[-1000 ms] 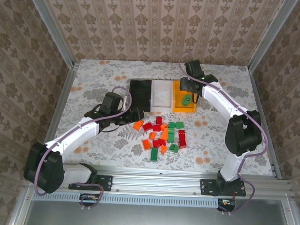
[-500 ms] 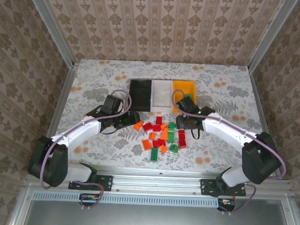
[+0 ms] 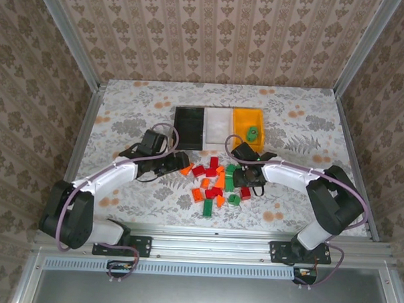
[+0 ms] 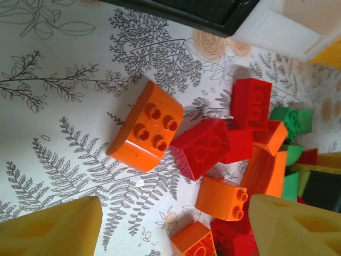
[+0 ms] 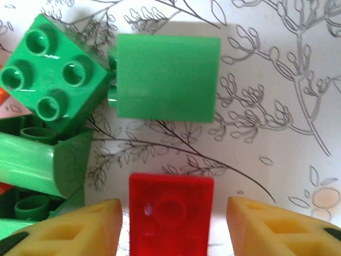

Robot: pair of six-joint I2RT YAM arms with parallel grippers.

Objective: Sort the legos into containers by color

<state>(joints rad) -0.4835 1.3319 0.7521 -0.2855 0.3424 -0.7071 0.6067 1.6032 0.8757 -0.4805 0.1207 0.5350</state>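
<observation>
The legos (image 3: 217, 182) lie in a loose pile of red, orange and green in front of the three containers: black (image 3: 188, 127), white (image 3: 218, 127) and orange-yellow (image 3: 241, 121). One green lego (image 3: 252, 133) lies in the orange-yellow bin. My left gripper (image 3: 180, 161) hangs open at the pile's left edge, over orange legos (image 4: 221, 198), with a larger orange lego (image 4: 145, 127) just ahead. My right gripper (image 5: 173, 224) is low at the pile's right side, open, its fingers (image 5: 69, 229) straddling a red lego (image 5: 170, 210) with small gaps on both sides.
Green legos (image 5: 50, 74) and a flat green piece (image 5: 166, 77) lie just beyond the right gripper. A red lego (image 4: 201, 148) touches the larger orange one. The black bin's edge (image 4: 186, 10) and the white bin's corner (image 4: 287, 24) lie close ahead of the left gripper.
My right arm swung from the orange-yellow bin, leaving a green lego there, down to the pile's right side over a red lego. The left gripper edged toward the pile.
</observation>
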